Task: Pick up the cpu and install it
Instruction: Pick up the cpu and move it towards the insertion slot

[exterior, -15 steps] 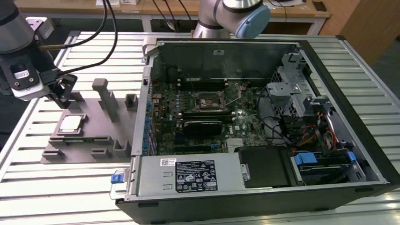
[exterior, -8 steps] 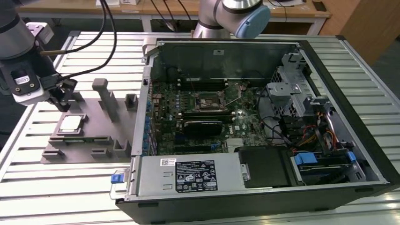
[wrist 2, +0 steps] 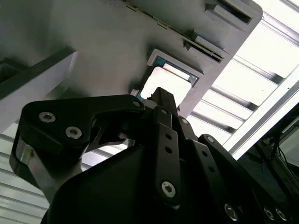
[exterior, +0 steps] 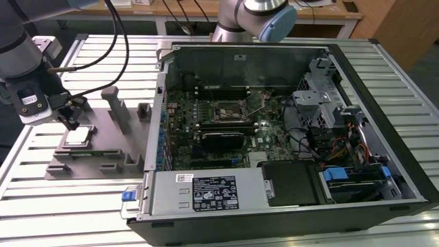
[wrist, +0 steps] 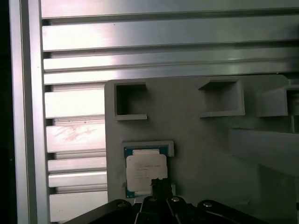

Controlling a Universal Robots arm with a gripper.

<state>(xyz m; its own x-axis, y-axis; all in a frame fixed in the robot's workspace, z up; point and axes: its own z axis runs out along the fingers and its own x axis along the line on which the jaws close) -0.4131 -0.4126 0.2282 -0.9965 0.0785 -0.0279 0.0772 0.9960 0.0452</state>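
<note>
At exterior view's left: gripper [exterior: 71, 124], fingers together, gripping nothing, tip just over cpu [exterior: 78, 136] edge. Cpu lies flat in recess of grey fixture plate [exterior: 103, 136], beside open computer case [exterior: 247, 62].

1. The black label [exterior: 213, 192] on the power supply [exterior: 166, 198] carries dense white print and symbols, too small to read.
2. The cpu [wrist: 145, 170] bears faint grey markings on its lid, likewise unreadable.
</note>
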